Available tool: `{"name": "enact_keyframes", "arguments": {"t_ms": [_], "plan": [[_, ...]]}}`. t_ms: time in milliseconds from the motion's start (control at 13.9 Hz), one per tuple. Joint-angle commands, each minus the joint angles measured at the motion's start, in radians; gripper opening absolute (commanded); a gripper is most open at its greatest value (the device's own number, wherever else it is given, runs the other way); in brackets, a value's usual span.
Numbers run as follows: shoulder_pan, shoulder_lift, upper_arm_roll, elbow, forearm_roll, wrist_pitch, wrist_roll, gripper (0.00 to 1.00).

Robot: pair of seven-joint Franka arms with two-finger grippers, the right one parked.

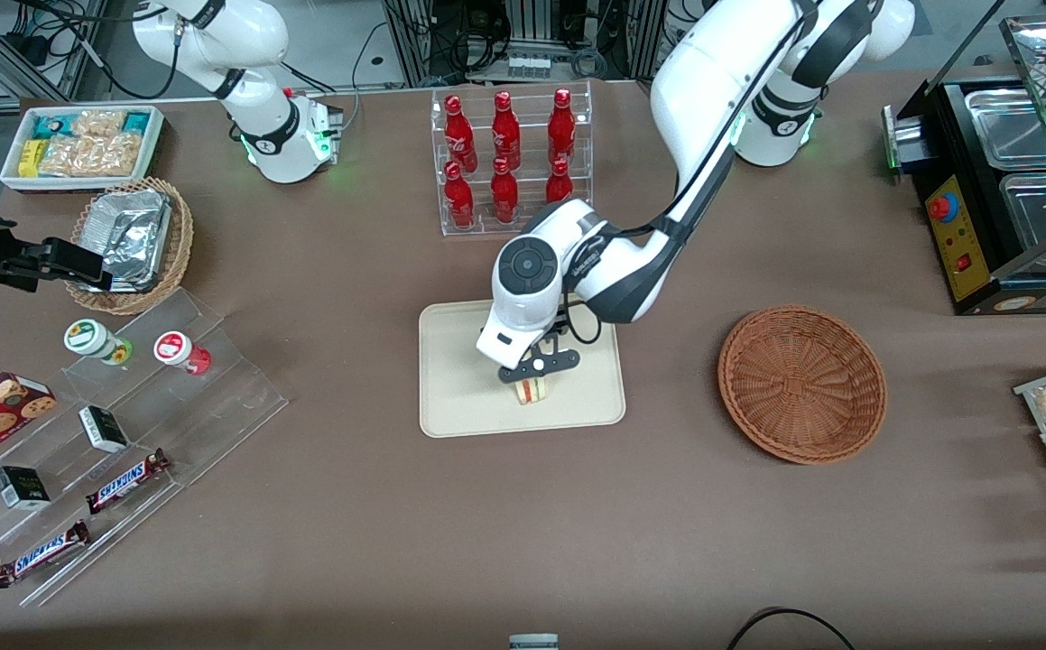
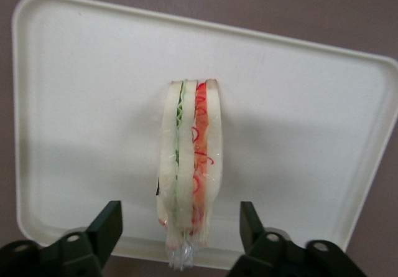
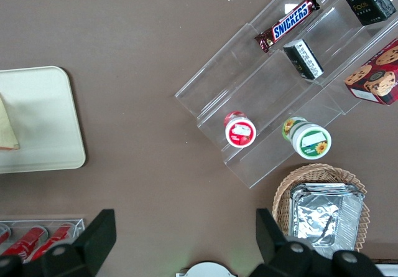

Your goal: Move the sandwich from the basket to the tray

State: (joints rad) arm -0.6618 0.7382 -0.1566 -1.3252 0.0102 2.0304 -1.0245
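The sandwich (image 1: pixel 533 390) stands on its edge on the cream tray (image 1: pixel 459 361), near the tray's middle. In the left wrist view the sandwich (image 2: pixel 189 159) shows white bread with green and red filling, resting on the tray (image 2: pixel 93 103). My left gripper (image 1: pixel 536 375) hovers directly over it, open; the black fingers (image 2: pixel 107 227) flank the wedge with a gap on each side (image 2: pixel 180 230). The reddish-brown basket (image 1: pixel 802 384) sits empty beside the tray, toward the working arm's end. The right wrist view catches the tray (image 3: pixel 37 121) and a sliver of sandwich (image 3: pixel 7 131).
A clear rack of red bottles (image 1: pixel 509 158) stands just farther from the front camera than the tray. Toward the parked arm's end are a tan basket with foil container (image 1: pixel 130 244), an acrylic stepped shelf of snacks (image 1: pixel 125 424) and a white bin (image 1: pixel 80 144). A black appliance (image 1: pixel 1001 199) occupies the working arm's end.
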Motion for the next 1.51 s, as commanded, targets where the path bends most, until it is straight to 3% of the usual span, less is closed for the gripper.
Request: {"name": "enact_keyframes", "arguments": {"t_ms": [0, 216, 360, 720, 1368, 1440], "plan": [[-0.004, -0.059, 0.049, 0.027, 0.004, -0.091, 0.000, 1.00], [-0.002, -0.150, 0.118, -0.027, 0.011, -0.156, 0.046, 1.00], [-0.002, -0.189, 0.181, -0.051, -0.001, -0.191, 0.171, 1.00], [-0.004, -0.269, 0.339, -0.121, -0.098, -0.202, 0.437, 1.00], [0.001, -0.324, 0.347, -0.124, -0.098, -0.282, 0.457, 1.00], [0.069, -0.335, 0.316, -0.126, -0.098, -0.283, 0.458, 1.00]]}}
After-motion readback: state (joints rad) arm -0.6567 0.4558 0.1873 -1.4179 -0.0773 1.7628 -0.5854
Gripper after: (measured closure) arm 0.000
